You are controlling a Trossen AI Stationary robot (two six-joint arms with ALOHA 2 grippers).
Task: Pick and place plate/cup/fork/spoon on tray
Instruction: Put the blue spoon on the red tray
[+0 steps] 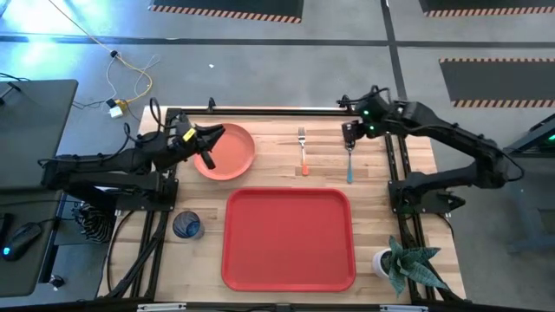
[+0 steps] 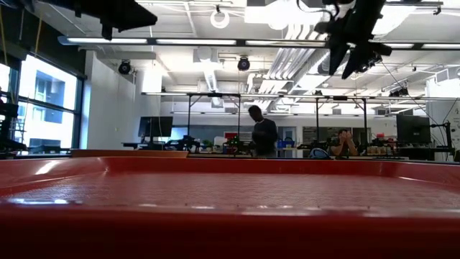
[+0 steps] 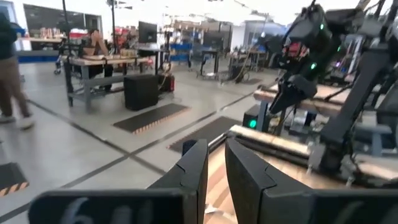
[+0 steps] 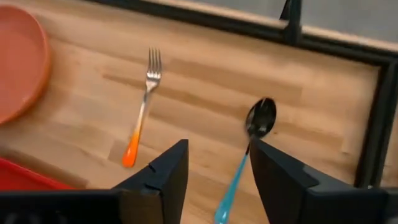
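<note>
The red tray (image 1: 289, 236) lies at the table's near middle; its rim (image 2: 230, 216) fills the low view. The salmon-orange plate (image 1: 232, 154) lies flat at the far left. The orange-handled fork (image 1: 303, 149) and the blue-handled spoon (image 1: 349, 162) lie flat at the far right. The blue cup (image 1: 186, 225) stands left of the tray. My left gripper (image 1: 208, 149) hangs above the plate's left part, pointing level toward the right, with a narrow gap between its fingers (image 3: 216, 165). My right gripper (image 1: 349, 134) is open above the spoon (image 4: 249, 149), one finger on each side, touching nothing.
A small potted plant (image 1: 401, 260) stands at the table's near right corner. Black frame rails (image 1: 277, 111) run along the far edge and both sides. Bare wood shows between the fork and the tray. People stand and sit in the room beyond (image 2: 263, 133).
</note>
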